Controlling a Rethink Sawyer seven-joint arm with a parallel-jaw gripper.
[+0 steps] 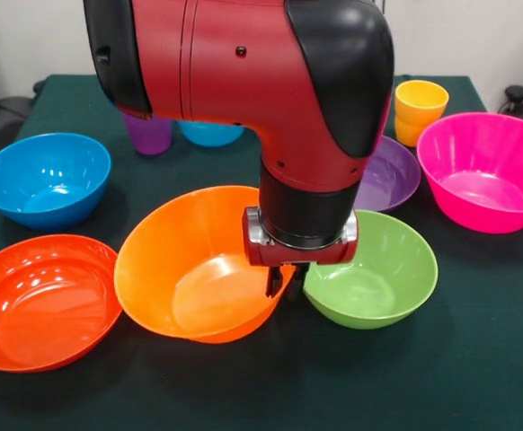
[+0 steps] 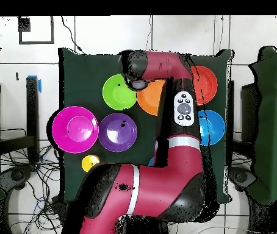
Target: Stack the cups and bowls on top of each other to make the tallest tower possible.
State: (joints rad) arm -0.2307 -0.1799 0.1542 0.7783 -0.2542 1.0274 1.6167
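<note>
My gripper (image 1: 279,280) hangs over the right rim of the large orange bowl (image 1: 199,269), its fingers closed on the rim between that bowl and the green bowl (image 1: 369,280). The orange bowl sits tilted, its right side raised. The large pink bowl (image 1: 486,171) stands at the right with the purple bowl (image 1: 389,175) next to it. The blue bowl (image 1: 46,180) and the shallow red-orange bowl (image 1: 41,301) are at the left. A yellow cup (image 1: 419,108), a purple cup (image 1: 149,135) and the small blue bowl (image 1: 212,135) stand at the back. No bowls are nested.
The arm (image 2: 165,152) covers the table's middle in the overhead view, hiding the gripper and part of the orange bowl (image 2: 148,97). The dark green cloth (image 1: 477,359) shows bare at the front right.
</note>
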